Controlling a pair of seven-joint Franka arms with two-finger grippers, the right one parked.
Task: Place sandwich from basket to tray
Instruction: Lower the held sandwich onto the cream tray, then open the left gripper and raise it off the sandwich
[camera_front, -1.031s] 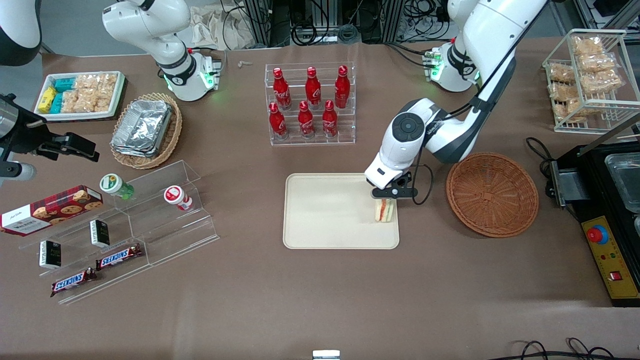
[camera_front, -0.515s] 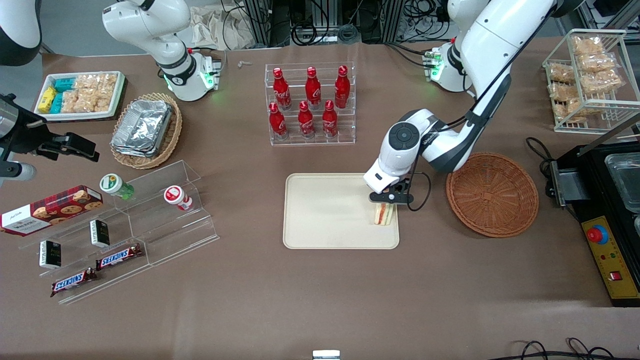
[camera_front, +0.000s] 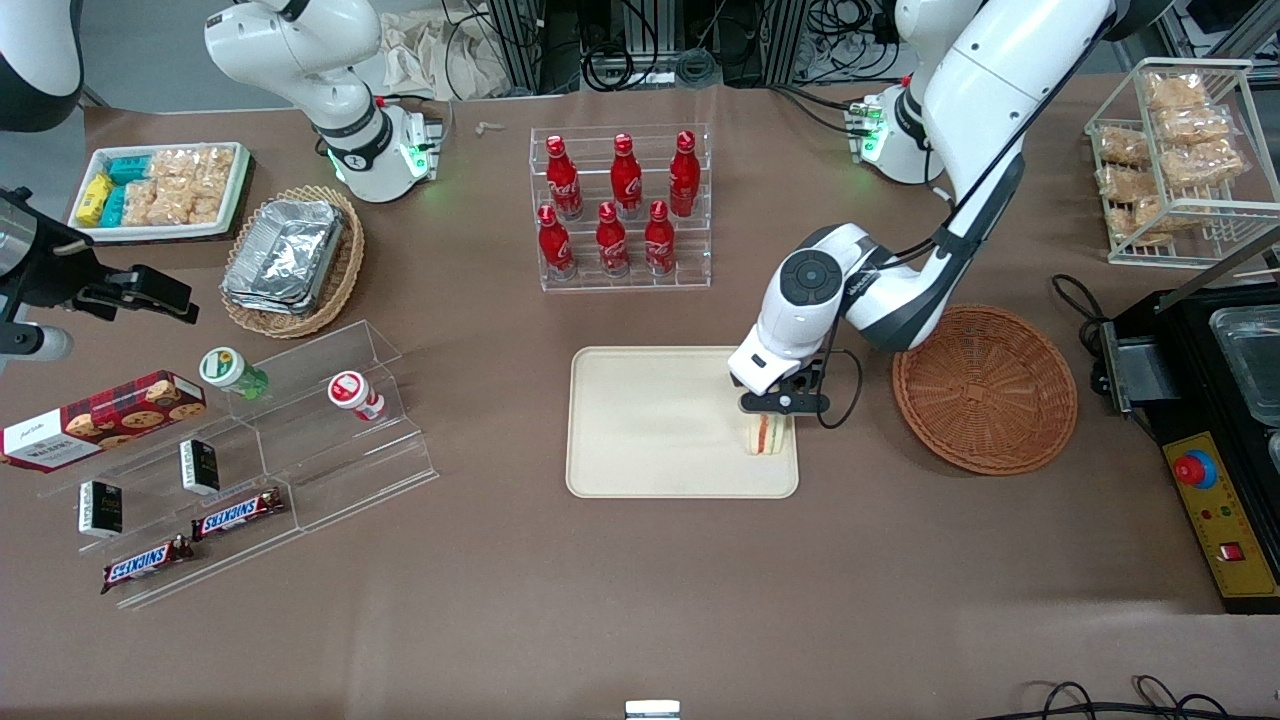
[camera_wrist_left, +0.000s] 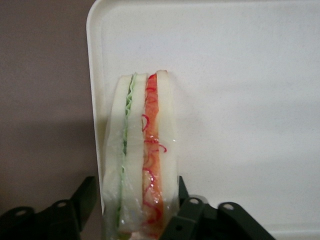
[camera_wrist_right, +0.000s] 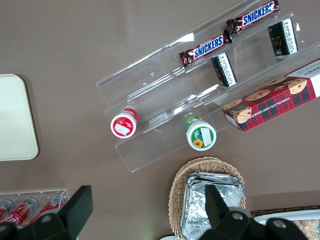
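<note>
Table (camera_front: 640, 600): I see a big brown table with everything on it.
Tray (camera_front: 650, 430): I see the flat cream tray near the middle of the table, closer to the front camera than the red bottles (camera_front: 620, 205).
Basket (camera_front: 985, 388): The round brown basket sits beside the tray, toward the working arm's end. They do not touch.
Gripper (camera_front: 768, 386): My left gripper is low over the tray's edge nearest the basket. Its fingers (camera_wrist_left: 187, 212) are opening to let go of the sandwich.
Sandwich (camera_wrist_left: 142, 155): It stands on edge on the tray, just inside the rim, between the opening fingers.
</note>
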